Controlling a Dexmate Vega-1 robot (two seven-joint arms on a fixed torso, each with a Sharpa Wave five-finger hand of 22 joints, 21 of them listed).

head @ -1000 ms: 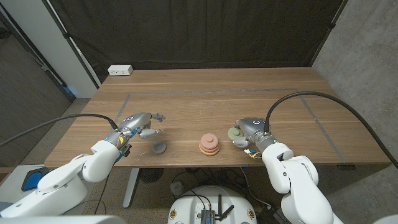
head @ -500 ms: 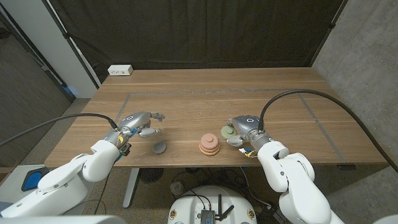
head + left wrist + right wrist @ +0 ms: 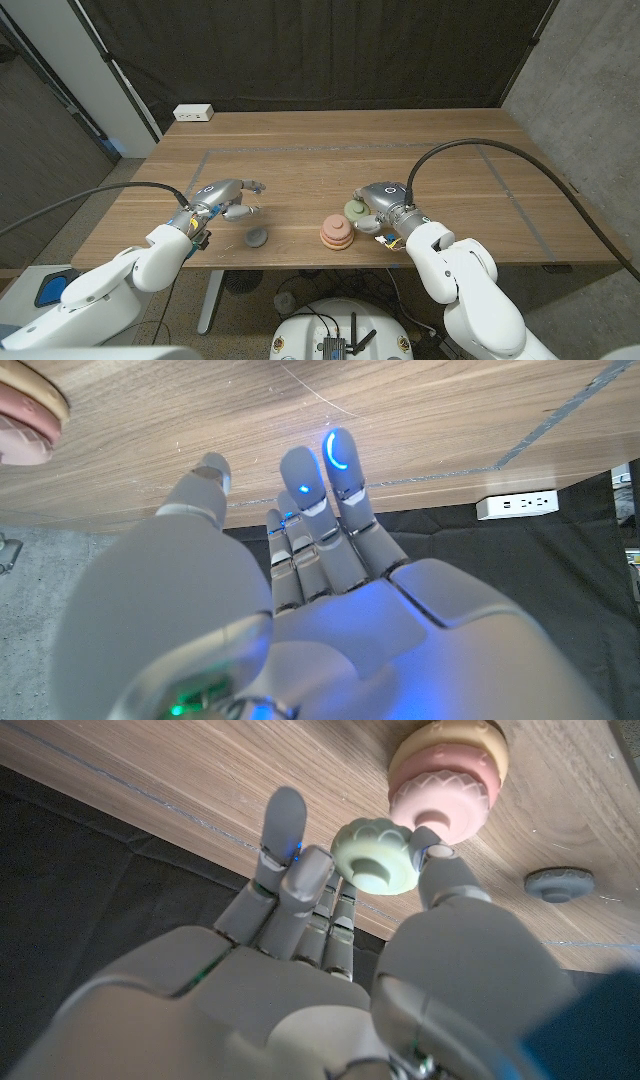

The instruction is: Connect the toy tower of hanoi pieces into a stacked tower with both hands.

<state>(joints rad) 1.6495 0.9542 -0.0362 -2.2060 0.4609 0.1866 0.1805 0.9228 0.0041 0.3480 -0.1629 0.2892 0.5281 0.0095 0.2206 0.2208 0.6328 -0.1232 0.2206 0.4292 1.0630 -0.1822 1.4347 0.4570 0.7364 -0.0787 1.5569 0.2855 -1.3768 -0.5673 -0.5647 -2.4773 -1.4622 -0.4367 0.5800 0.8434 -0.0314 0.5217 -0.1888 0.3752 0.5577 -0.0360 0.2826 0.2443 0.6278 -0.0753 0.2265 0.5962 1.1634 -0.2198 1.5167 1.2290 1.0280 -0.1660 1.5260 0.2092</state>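
The green ring (image 3: 372, 860) is pinched between the thumb and fingers of the right hand (image 3: 378, 207), carried in the air just beside the partial stack (image 3: 336, 231) — an orange base with two pink rings above and a peg top showing — which sits near the table's (image 3: 330, 150) front edge. The step in hand looks to be seating this ring on the stack. To do it well, the right hand should bring the ring's centre directly over the peg, keep it level, and lower straight down before loosening, since a tilted ring would likely catch on the peg. The pinch covers part of the rim, so the fingers should clear the pink rings as it descends. The grey piece (image 3: 257, 237) lies on the table, well to the stack's left, near the left hand (image 3: 222, 201), which holds nothing, its fingers apart — free to steady the stack's base if it shifts.
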